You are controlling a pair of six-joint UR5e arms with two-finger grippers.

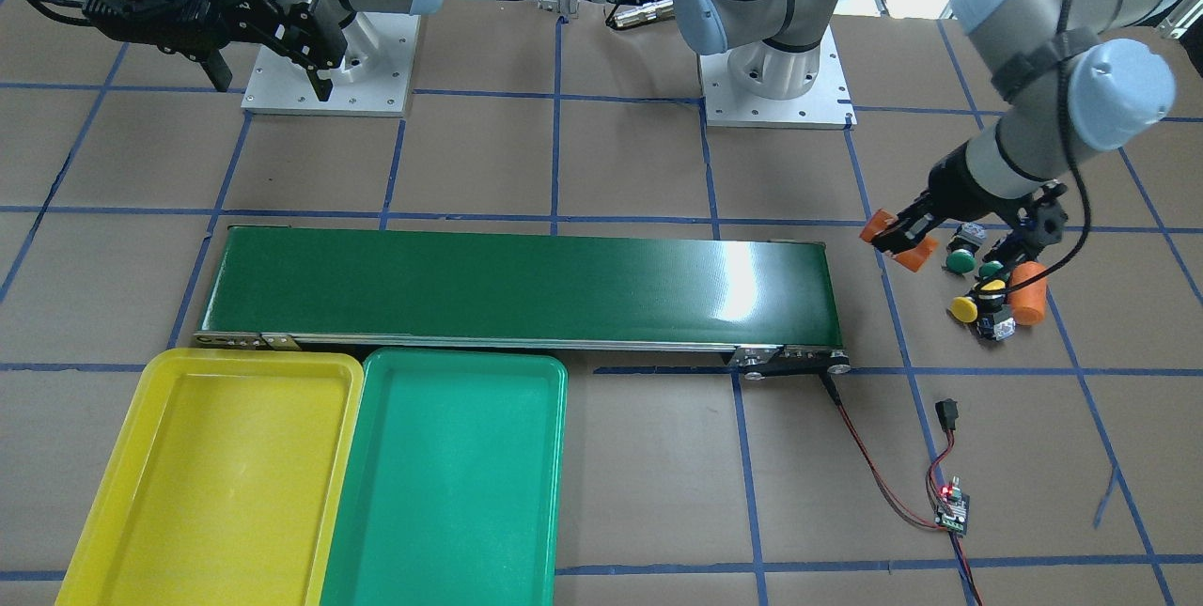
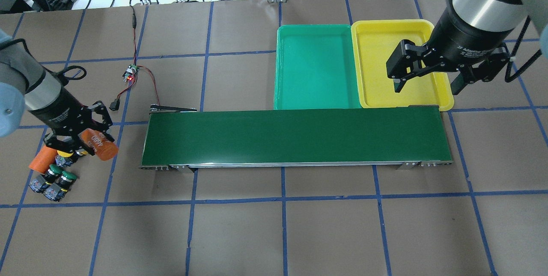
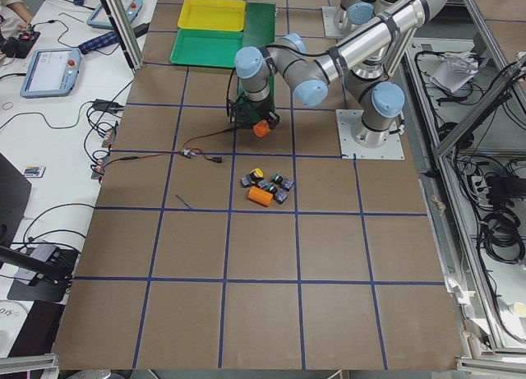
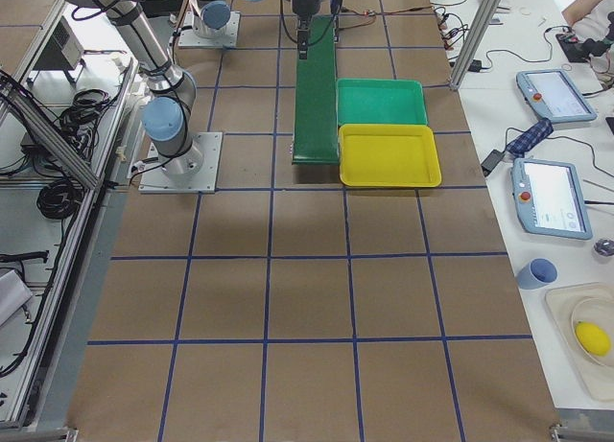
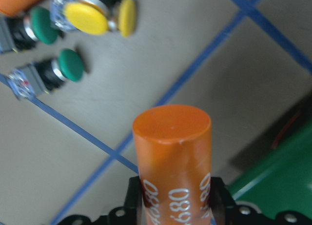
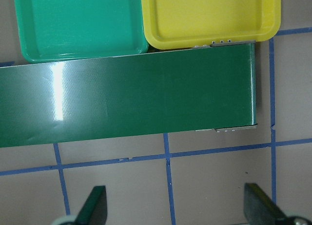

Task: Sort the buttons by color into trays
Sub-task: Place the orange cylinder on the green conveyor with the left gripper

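My left claw (image 2: 95, 140) grips an orange cylinder marked 4680 (image 5: 173, 152), held above the table off the left end of the conveyor belt (image 2: 295, 139). Just left of it lies one cluster: two green buttons (image 5: 71, 72) and two yellow buttons (image 5: 87, 18), with a second orange cylinder (image 1: 1029, 293) right against them. Bare brown table (image 2: 128, 169) separates the cluster from the belt's edge. A small circuit board (image 2: 129, 73) with wires sits farther out. My right claw (image 2: 427, 85) hangs wide open over the belt's right end, near the yellow tray (image 2: 441, 92); the green tray (image 2: 278, 75) adjoins it.
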